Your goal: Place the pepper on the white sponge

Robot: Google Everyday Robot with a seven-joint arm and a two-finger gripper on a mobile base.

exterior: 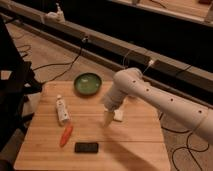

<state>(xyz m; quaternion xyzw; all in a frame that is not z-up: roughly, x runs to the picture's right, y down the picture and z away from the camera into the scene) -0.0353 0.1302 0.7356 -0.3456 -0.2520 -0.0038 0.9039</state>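
The orange-red pepper [66, 135] lies on the wooden table [140, 145] at the left front. The white sponge [118, 115] lies near the table's middle, partly hidden behind my arm. My gripper [108, 119] hangs down from the white arm [150, 95] just left of the sponge, close above the table, well right of the pepper. It holds nothing that I can see.
A white tube-shaped bottle [61, 109] lies just behind the pepper. A black flat slab [86, 147] lies at the front. A green bowl [88, 83] stands at the back. Cables run on the floor to the left.
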